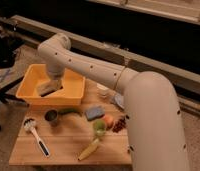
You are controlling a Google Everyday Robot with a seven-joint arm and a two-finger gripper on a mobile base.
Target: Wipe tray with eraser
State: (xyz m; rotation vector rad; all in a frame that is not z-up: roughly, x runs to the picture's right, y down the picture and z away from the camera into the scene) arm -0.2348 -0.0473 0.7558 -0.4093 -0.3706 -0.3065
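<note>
As I hang over the tray (63, 100), the holdings read thus. Item one, my gripper (51, 85): it is at the end of my white arm (85, 66), which bends above the tray's far wall and drops toward the tray, my gripper still above the walls, over the left half of the floor. The jaws are drawn in tight on the eraser (46, 90), with nothing else between them. Item two, eraser: a flat grey-brown block, clamped at its upper end and sticking out below and to the left of my jaws. It is tilted; whether its lower end touches the tray floor I cannot tell. Item three, tray: yellow-orange with raised walls, standing at the back left of the wooden table (68, 142). I see nothing in it. Remaining stock, all on the table outside the tray:

- a dark cup (51, 117), just in front of the front wall
- a green vegetable (70, 111), beside the cup on its right
- a blue-grey sponge (94, 112), further right
- a white cup (103, 91), just beside the tray's right wall
- a brush (35, 135), at front left, white head toward the tray and handle toward the table's front edge
- a green fruit (99, 127), an orange fruit (109, 120) and a dark red cluster (120, 124), close together near my base
- a long yellow piece (89, 149), near the front edge, too blurred to name
</note>
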